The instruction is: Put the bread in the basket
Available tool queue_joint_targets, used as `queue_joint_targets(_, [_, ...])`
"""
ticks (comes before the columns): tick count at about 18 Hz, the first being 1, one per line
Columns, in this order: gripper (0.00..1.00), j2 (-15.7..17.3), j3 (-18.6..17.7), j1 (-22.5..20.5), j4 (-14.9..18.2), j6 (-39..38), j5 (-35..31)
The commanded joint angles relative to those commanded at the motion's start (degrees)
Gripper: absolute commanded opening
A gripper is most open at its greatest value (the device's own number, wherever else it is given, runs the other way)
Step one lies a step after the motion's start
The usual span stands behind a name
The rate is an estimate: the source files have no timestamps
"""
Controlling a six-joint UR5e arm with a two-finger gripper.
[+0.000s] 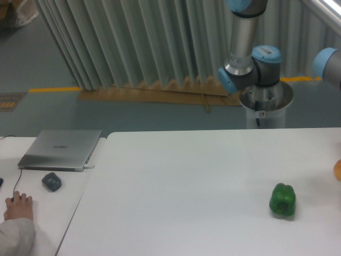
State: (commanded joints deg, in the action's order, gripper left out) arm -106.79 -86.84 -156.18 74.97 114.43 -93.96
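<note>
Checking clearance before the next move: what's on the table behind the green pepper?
Behind the green pepper only bare white table shows, back to its far edge. A sliver of the bread sits at the right frame edge; the gripper and any basket are out of view.

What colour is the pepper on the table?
Glossy green: the pepper shows clearly in the fixed camera view, right of centre on the white table.
</note>
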Motion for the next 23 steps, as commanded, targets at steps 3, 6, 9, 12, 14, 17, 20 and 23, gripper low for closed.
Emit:
queue_joint_targets(3, [0.31,0.09,0.00,-0.71,-0.26,1.15,0.09])
queue_joint_targets(6, [0.31,0.00,0.09,-2.55,-0.53,5.53,-0.09])
queue_joint_targets(9, [0.31,-0.17,0.35,-5.45,-0.53,12.21,0.00])
queue_joint_targets(12, [0.31,-0.35,0.44,-6.24,-0.53,13.19,0.18])
queue_joint_targets(14, [0.31,-0.35,0.35,-7.47,-0.44,13.28,0.35])
queue_joint_targets(17, [0.31,-0.61,0.44,-10.19,-0.53,16.26,2.10])
queue_joint_targets(20, [0.31,-1.57,0.53,-13.00,-1.31,18.02,4.82])
queue_joint_targets(23, [0.31,-2.89,-0.26,-12.93,-6.74,16.71,7.65])
